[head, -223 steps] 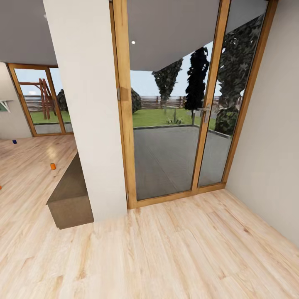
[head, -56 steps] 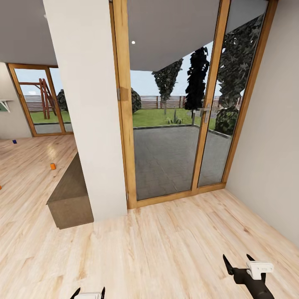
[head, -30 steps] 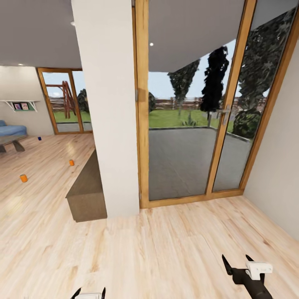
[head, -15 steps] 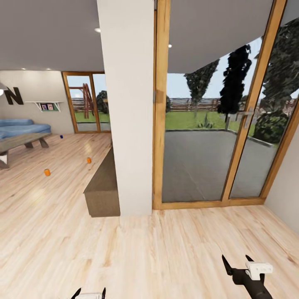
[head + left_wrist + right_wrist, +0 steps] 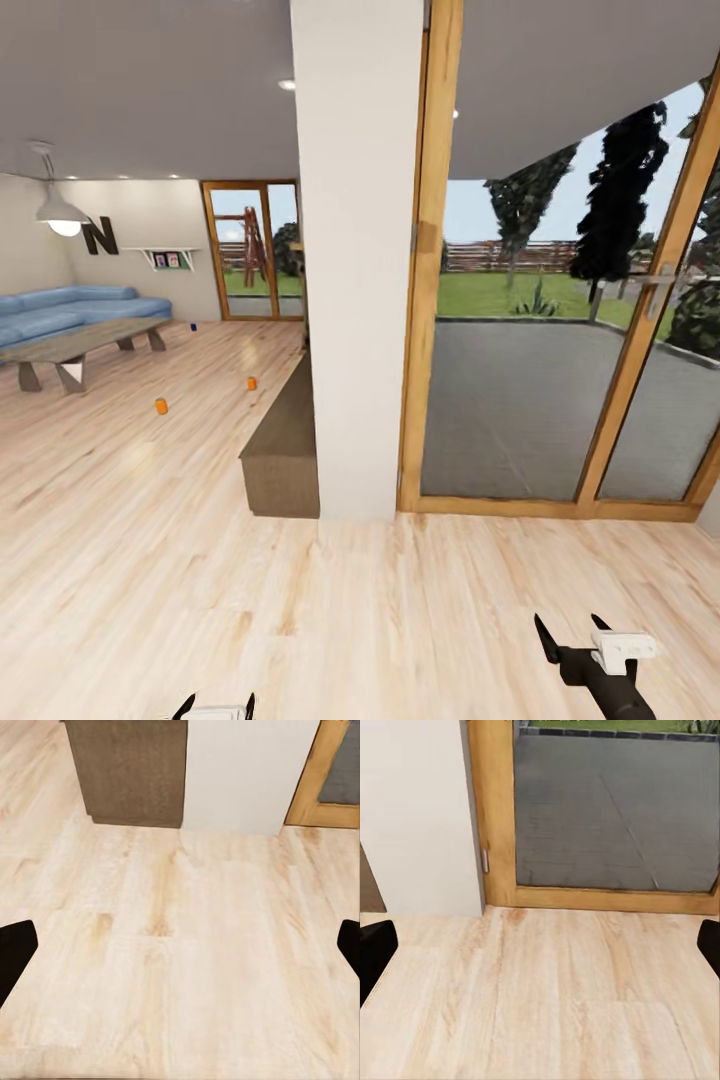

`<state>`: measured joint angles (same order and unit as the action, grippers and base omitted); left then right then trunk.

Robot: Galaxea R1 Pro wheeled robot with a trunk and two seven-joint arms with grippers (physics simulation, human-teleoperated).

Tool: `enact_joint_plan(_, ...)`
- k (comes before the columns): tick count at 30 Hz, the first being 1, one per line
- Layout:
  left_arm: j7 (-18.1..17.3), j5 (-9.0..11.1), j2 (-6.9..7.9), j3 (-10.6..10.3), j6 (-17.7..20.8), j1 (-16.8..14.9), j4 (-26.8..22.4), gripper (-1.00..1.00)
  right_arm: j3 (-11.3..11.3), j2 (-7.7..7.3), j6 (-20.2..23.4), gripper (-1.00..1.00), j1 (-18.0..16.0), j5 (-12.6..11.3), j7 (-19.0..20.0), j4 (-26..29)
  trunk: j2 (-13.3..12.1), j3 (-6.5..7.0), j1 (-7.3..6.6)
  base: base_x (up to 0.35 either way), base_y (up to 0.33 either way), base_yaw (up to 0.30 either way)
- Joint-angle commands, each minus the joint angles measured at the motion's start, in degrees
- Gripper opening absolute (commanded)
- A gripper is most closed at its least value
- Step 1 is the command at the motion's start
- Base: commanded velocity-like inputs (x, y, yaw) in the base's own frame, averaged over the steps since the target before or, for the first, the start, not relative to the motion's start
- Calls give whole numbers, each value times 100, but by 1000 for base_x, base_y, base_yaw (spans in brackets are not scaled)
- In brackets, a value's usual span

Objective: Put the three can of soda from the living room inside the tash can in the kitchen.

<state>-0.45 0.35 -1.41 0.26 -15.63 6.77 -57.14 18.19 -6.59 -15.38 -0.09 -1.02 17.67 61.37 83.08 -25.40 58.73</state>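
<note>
Approaching living room cans: orange can [image 5: 161, 405], orange can [image 5: 251, 383], blue can [image 5: 193, 326]. Left claw [image 5: 216, 705], right claw [image 5: 572, 634] both spread, empty. Not risking collision with pillar [image 5: 355, 260] or cabinet [image 5: 285, 450] while turning.

floor: pale wood planks [image 5: 150, 560] | 12 o'clock: white pillar [image 5: 355, 250], low brown cabinet [image 5: 285, 450] at its base | 2 o'clock: wood-framed glass doors [image 5: 560, 400] onto patio | 10 o'clock: blue sofa [image 5: 75, 305], coffee table [image 5: 75, 345], pendant lamp [image 5: 58, 212] lit
</note>
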Motion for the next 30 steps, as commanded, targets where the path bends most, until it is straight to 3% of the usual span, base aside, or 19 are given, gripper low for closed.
enact_joint_plan(1, 0, 0, 0, 0, 0, 0, 0, 100, 0, 0, 0, 100, 0, 0, 0, 0, 0, 5, 0, 0, 0, 240)
enact_joint_plan(13, -3, -5, 0, 0, 3, -1, 1, 100, 0, 0, 0, 100, 0, -2, 4, -2, 0, 51, 0, 0, 0, 210)
enact_joint_plan(30, 0, -8, 0, 0, 4, -4, 1, 100, -29, 0, 0, 100, 0, 5, 9, -18, 0, 59, 0, 0, 0, 23)
